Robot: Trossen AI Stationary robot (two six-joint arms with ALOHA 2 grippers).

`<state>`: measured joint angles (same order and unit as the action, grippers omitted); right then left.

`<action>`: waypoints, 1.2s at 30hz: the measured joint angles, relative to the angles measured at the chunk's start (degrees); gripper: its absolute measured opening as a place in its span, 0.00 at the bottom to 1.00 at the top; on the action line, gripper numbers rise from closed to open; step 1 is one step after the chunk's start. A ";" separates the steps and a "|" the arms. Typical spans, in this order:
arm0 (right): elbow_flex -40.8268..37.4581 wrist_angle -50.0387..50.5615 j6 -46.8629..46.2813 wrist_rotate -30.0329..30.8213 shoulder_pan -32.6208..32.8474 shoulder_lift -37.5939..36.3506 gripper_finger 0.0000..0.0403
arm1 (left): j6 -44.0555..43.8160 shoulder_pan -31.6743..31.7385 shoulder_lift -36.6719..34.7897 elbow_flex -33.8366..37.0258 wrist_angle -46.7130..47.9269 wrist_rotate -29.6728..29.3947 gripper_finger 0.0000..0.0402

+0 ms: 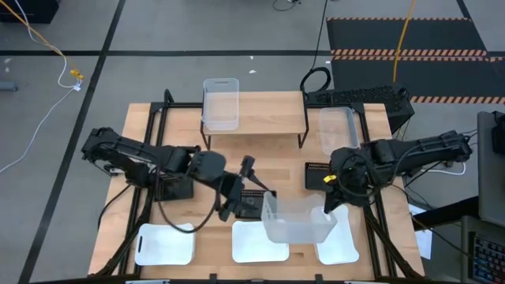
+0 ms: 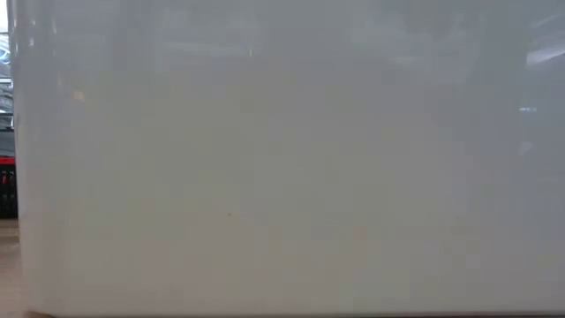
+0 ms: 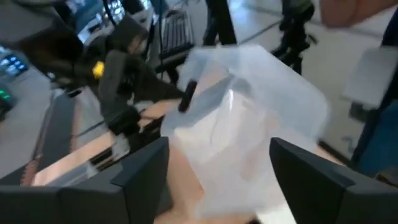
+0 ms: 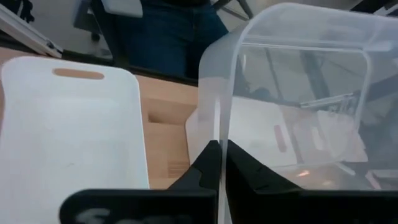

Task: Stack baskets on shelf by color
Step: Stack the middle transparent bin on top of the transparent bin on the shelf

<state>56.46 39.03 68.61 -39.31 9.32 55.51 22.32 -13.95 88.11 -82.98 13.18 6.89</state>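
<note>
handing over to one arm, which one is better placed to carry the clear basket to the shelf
Probably right: the right gripper is pinched on the clear basket wall; the left gripper only sits beside it, open.

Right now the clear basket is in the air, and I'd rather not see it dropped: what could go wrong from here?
1. The right gripper pinches only one thin wall of the clear basket, so it may twist or slip.
2. The left gripper, fingers open, is close to the opposite end and could knock the basket.
3. A black perforated basket lies just behind; a swing toward the shelf could clip it.
</note>
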 joint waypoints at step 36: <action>-0.72 -2.43 6.18 0.00 0.00 2.20 0.00 | -14.44 6.09 7.24 0.00 3.13 24.72 0.55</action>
<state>55.75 36.60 74.79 -39.31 9.32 57.71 7.88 -7.86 95.34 -82.98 16.31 31.61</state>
